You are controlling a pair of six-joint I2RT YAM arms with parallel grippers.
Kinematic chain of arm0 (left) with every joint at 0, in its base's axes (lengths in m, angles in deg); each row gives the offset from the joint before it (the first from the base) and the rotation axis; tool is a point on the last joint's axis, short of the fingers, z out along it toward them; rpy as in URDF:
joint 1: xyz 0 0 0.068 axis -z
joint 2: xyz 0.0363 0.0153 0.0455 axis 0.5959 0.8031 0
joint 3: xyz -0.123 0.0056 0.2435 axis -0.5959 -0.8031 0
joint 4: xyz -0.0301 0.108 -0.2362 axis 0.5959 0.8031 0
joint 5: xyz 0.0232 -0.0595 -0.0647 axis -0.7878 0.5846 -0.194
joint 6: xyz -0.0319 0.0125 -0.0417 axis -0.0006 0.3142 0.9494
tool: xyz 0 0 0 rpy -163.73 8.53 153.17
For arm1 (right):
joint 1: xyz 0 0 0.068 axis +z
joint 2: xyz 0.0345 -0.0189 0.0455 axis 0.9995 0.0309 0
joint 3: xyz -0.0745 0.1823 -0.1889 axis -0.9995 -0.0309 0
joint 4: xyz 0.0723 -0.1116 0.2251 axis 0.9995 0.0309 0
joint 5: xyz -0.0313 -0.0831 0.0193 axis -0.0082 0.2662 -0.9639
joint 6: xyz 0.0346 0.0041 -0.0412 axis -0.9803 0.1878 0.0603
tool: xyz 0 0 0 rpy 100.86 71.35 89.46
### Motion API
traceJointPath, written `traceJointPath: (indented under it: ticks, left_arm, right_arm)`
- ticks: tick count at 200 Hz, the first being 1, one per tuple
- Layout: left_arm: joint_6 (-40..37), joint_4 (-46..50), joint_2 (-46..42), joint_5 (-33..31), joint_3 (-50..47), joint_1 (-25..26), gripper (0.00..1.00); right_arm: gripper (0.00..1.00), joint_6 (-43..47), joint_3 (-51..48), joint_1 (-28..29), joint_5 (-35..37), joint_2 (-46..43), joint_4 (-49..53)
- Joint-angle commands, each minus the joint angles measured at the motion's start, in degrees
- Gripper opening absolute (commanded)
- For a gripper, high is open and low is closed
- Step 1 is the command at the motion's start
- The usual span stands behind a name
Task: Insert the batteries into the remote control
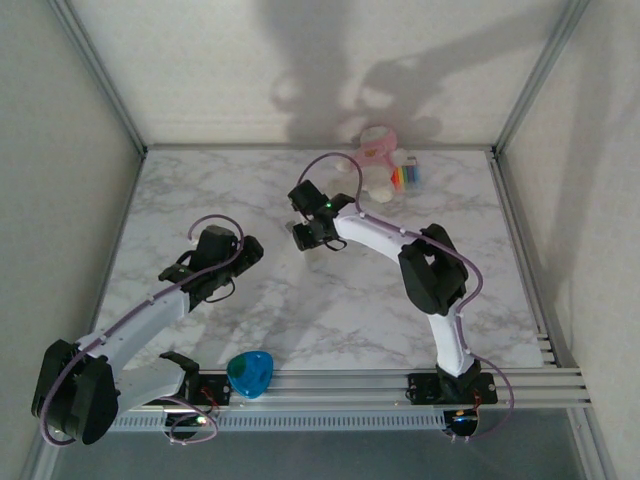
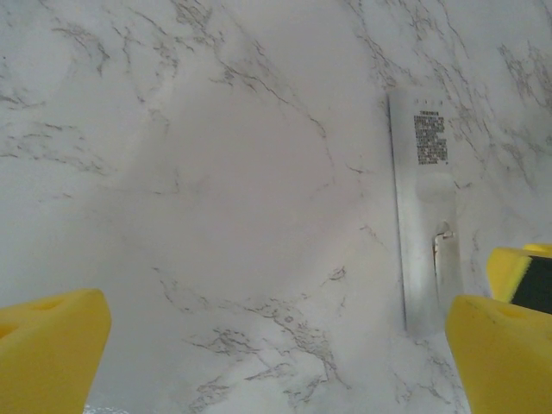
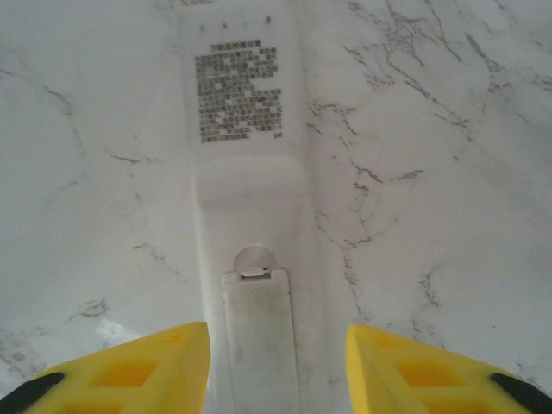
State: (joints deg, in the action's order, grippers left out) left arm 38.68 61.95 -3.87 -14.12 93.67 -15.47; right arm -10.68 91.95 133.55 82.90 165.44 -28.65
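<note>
The remote control (image 3: pixel 246 172) lies face down on the marble table, its printed label and closed battery cover (image 3: pixel 259 336) facing up. My right gripper (image 3: pixel 278 345) hangs over the cover end, open, one yellow finger on each side of the remote and neither pressing it. In the left wrist view the remote (image 2: pixel 423 216) lies to the right, beside the right-hand finger. My left gripper (image 2: pixel 276 345) is wide open over bare table, holding nothing. From above, the left gripper (image 1: pixel 245 255) and right gripper (image 1: pixel 305 238) stand close together at mid-table. The batteries are out of view.
A pink plush toy (image 1: pixel 378 160) and a small rainbow-striped item (image 1: pixel 407 178) sit at the back edge. A teal object (image 1: pixel 250 373) rests on the rail by the arm bases. Metal frame posts and walls enclose the table (image 1: pixel 200 200).
</note>
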Motion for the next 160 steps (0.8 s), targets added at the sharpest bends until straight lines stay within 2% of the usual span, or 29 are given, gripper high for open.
traceJointPath:
  ticks: [1, 66, 116, 148, 160]
  left_arm:
    - [-0.84, -0.65, -1.0, 0.51, -0.23, -0.62, 1.0]
    - [-0.98, -0.51, -0.63, 0.58, 0.03, -0.63, 1.0]
    - [-1.17, -0.56, -0.57, 0.52, -0.06, -0.63, 1.0]
    - [-0.91, -0.49, 0.17, -0.41, 0.73, -0.62, 1.0]
    - [-1.0, -0.35, 0.23, -1.12, 1.16, -0.64, 1.0]
  right_arm:
    - [0.45, -0.62, 1.48, -0.97, 0.29, 2.66, 2.95]
    - [0.44, 0.03, 2.46, -1.64, 0.66, 7.97, 4.04]
    - [0.44, -0.81, -0.23, -1.64, 0.47, 6.47, 3.21]
    - [0.51, 0.46, 1.34, -1.59, 0.5, 2.4, 3.6]
    - [0.57, 0.86, 0.87, -1.39, -0.01, 0.78, 3.12]
